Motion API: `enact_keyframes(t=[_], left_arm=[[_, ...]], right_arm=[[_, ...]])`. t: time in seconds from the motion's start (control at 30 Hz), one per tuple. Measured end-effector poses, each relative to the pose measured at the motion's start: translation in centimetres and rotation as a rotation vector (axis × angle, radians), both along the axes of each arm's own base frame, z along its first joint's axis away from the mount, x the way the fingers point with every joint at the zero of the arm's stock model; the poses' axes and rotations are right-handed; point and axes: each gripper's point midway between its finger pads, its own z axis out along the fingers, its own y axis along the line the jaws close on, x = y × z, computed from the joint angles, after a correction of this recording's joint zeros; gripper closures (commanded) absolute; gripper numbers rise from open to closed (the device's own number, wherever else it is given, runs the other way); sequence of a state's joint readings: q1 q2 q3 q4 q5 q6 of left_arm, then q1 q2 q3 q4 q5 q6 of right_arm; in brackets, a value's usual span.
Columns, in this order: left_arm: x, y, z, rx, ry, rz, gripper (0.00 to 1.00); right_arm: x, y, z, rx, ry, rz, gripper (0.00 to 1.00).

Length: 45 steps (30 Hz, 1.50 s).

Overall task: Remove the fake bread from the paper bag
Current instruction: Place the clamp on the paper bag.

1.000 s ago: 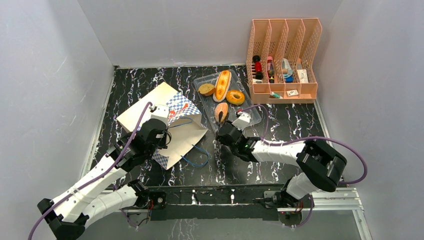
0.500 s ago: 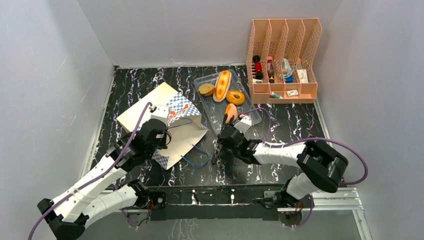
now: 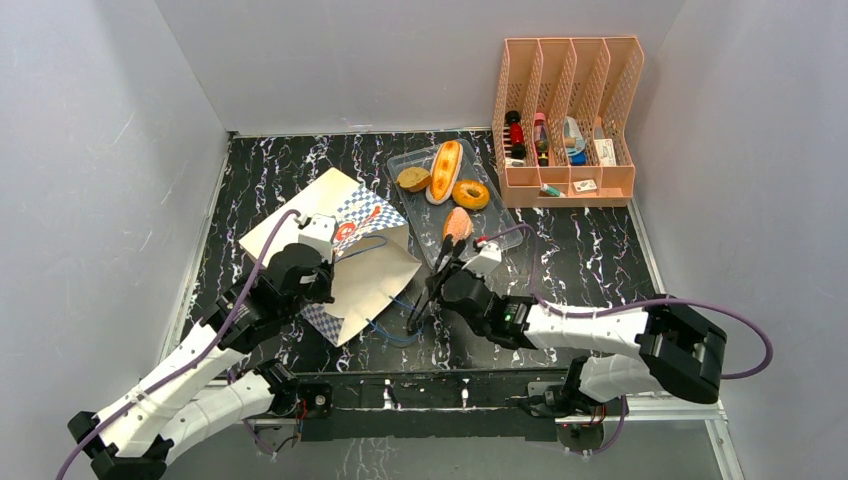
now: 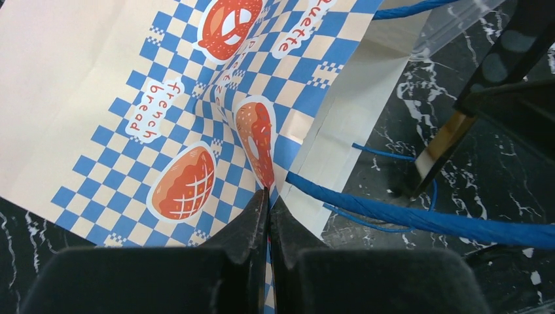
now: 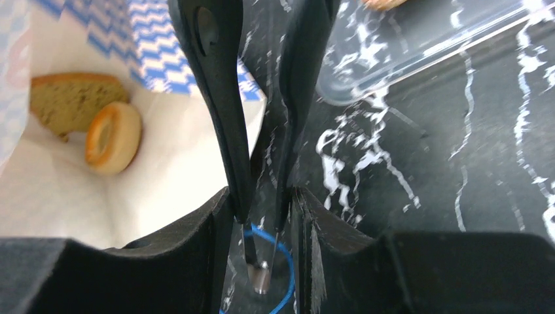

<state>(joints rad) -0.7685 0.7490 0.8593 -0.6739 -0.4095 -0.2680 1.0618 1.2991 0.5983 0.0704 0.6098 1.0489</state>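
Two pieces of the fake bread lay inside the paper bag (image 5: 163,170), as seen from the right wrist: a pale ring donut (image 5: 112,136) and, touching it on the far side, a tan wedge (image 5: 72,98). The bag lay on its side on the left half of the desk (image 3: 560,260), its mouth facing right towards the tray. One of its blue cord handles (image 4: 419,219) trailed out over the desk surface; the other looped up over the bag's opening.

The left end effector (image 4: 268,199) was pressed together on the bag's lip at the blue-and-white checkered band, pinching the paper.

The right end effector (image 5: 265,199) was clamped on a pair of black tongs (image 5: 219,98), squeezing the two arms close together. The tongs sat low over the desk just outside the bag's mouth, between the bag and the tray.

Four further pieces rested in the clear plastic tray (image 3: 503,230), to the right of the bag. These were a long bun (image 3: 445,170), a brown roll (image 3: 413,179) just to its left, a golden donut (image 3: 470,193) and an oval bun (image 3: 457,224) nearest the arms.

A peach wire organiser (image 3: 565,120) holding small items stood at the far right corner, beside the tray.
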Motion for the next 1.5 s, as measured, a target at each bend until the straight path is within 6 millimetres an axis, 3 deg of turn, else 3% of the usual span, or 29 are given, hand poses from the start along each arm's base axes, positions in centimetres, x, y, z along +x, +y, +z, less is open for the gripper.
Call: enact_keyframes(t=[0.37,0.53,0.73,1.0,1.13,1.33,1.5], left_arm=[[-0.6,-2.5,0.6,-0.095,0.000,-0.121,1.00],[-0.5,-3.2,0.2,-0.103,0.006,-0.147,1.00],[-0.7,-3.7,-0.5,-0.105,0.023,-0.176,1.00],[-1.0,-3.9,-0.3,-0.110,0.016,-0.206,1.00],[-1.0,-3.9,-0.4,-0.096,0.014,-0.223,1.00],[-1.4,-3.5,-0.7,-0.104,-0.007,-0.232,1.00],[-1.7,-3.3,-0.2,-0.120,-0.028,-0.234,1.00]], right_arm=[[-7.6,3.3,1.8,0.049,-0.051,0.138,0.67],[-9.8,4.4,1.0,0.010,-0.059,0.182,0.67],[-9.8,7.3,0.0,-0.094,-0.081,0.195,0.66],[-8.0,11.6,-0.7,-0.228,-0.132,0.227,0.67],[-8.1,11.5,-2.6,-0.301,-0.109,0.273,0.67],[-10.2,10.9,-4.5,-0.351,-0.073,0.352,0.67],[-11.9,11.0,-4.7,-0.382,-0.087,0.389,0.66]])
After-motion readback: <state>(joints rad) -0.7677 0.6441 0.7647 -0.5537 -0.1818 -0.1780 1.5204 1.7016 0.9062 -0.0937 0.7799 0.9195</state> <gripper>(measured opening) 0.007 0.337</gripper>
